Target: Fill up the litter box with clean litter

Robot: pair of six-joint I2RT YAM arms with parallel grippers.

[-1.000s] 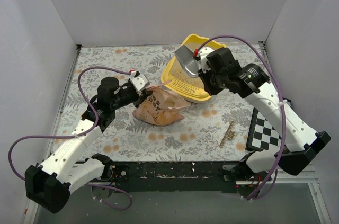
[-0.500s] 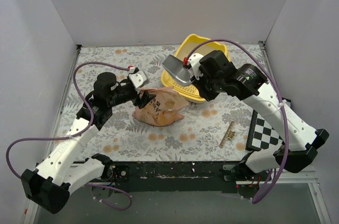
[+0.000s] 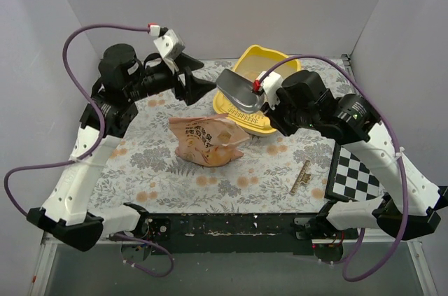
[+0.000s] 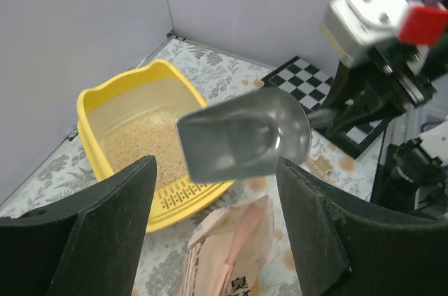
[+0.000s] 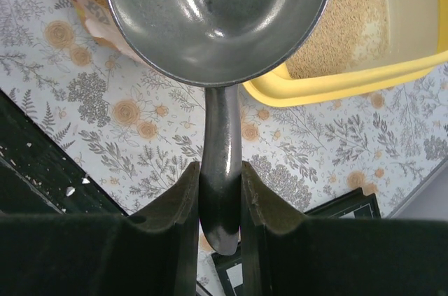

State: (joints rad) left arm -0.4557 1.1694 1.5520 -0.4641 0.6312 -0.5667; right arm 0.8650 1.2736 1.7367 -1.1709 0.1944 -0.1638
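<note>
The yellow litter box [image 3: 269, 58] stands at the back of the table, with pale beige clean litter [image 4: 140, 145] spread over its floor. My right gripper [image 5: 220, 177] is shut on the handle of a grey metal scoop [image 5: 217, 9]. The scoop's empty bowl [image 3: 238, 89] hangs over the box's slotted front lip. The peach-pink litter bag [image 3: 206, 138] lies on the table in front of the box, and nothing holds it. My left gripper [image 3: 203, 82] is open and empty. It is raised above and behind the bag, pointing towards the scoop.
A black-and-white checkerboard [image 3: 353, 173] lies at the right edge, with a small brown strip [image 3: 301, 177] beside it. White walls close the table at the left, back and right. The right arm reaches over the box's right side.
My left gripper opened, let go of the bag and lifted up. The bag now lies loose. The scoop has moved only a little over the box.
</note>
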